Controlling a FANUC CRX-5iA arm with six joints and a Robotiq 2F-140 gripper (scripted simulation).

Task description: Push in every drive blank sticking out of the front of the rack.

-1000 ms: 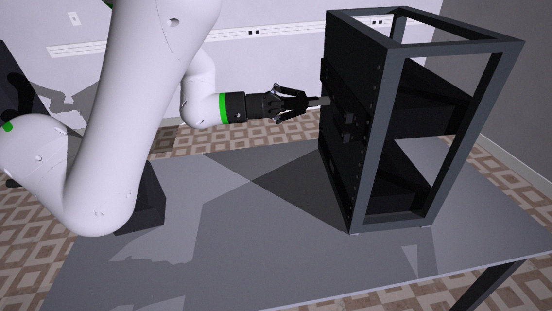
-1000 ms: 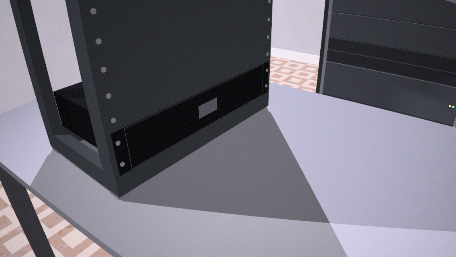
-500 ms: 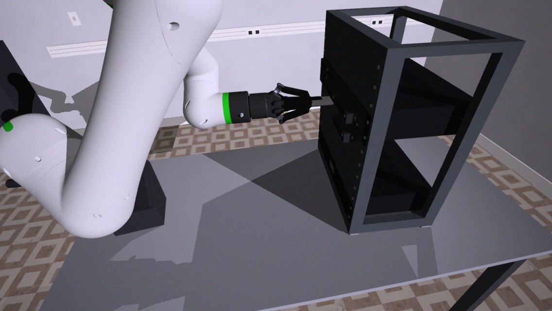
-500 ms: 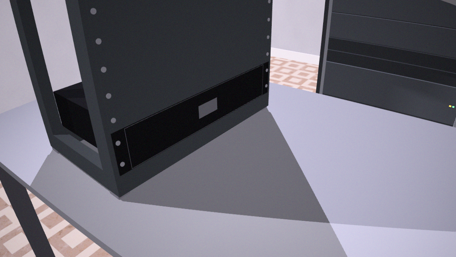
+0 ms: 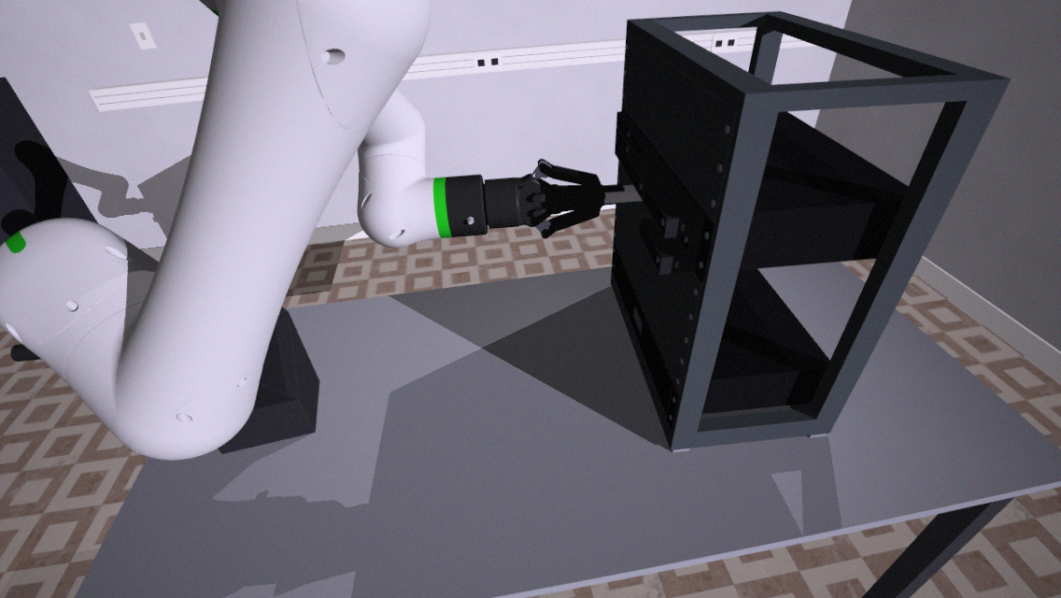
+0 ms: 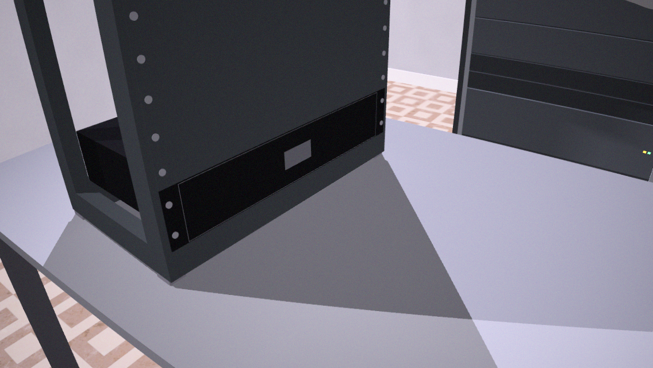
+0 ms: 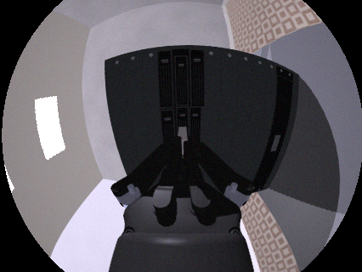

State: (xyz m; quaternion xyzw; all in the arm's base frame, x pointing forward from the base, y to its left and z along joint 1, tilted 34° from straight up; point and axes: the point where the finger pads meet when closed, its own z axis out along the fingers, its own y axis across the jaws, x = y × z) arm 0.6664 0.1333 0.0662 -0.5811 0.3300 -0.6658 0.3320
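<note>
The black open-frame rack [image 5: 731, 245] [image 6: 228, 68] [image 7: 136, 106] stands upright on the right part of the grey table [image 5: 519, 475]. A band of narrow drive bays [image 7: 182, 81] crosses its front at mid height. Two drive blanks [image 5: 671, 226] [image 5: 662, 261] stick out of that front near its right edge. My gripper [image 5: 626, 194] [image 7: 183, 133] is shut on nothing and points level at the rack. Its fingertips are at the front of a drive blank further left in the band; whether they touch it is hard to tell.
A wide black panel with a grey label [image 6: 296, 154] sits flush at the bottom of the rack's front. A dark server cabinet [image 6: 557, 91] stands beyond the table. My arm's dark base block [image 5: 286, 386] sits at the table's left edge.
</note>
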